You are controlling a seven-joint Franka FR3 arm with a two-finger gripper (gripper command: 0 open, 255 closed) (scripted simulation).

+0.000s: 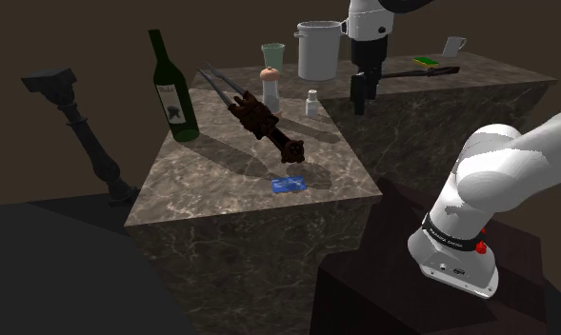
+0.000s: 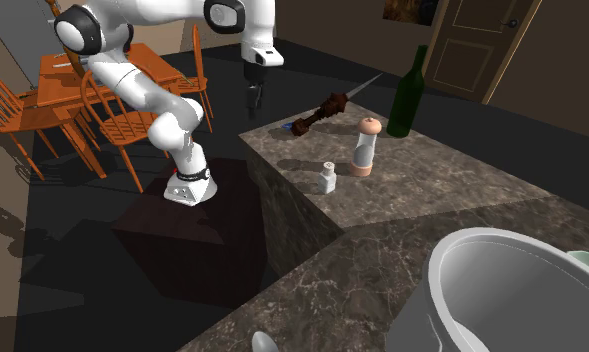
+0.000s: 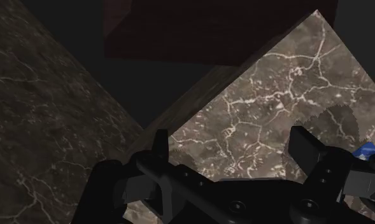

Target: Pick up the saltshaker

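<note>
One gripper examined; its fingers are parted and grip nothing.

Shoulder view: the saltshaker, small and white with a grey cap, stands upright on the marble counter. It is just beside the wood-topped grinder, on the side toward the shoulder view's right. The gripper hangs further from the grinder on that same side, apart from the saltshaker. A green bottle stands well off the grinder's opposite side.

Second exterior view: the saltshaker stands near the grinder, toward the second exterior view's left and not touching it. The gripper hangs well apart from the grinder, past the counter edge.

Wrist view: the gripper shows both fingers standing apart, with bare marble between them at a corner of the counter.
</note>
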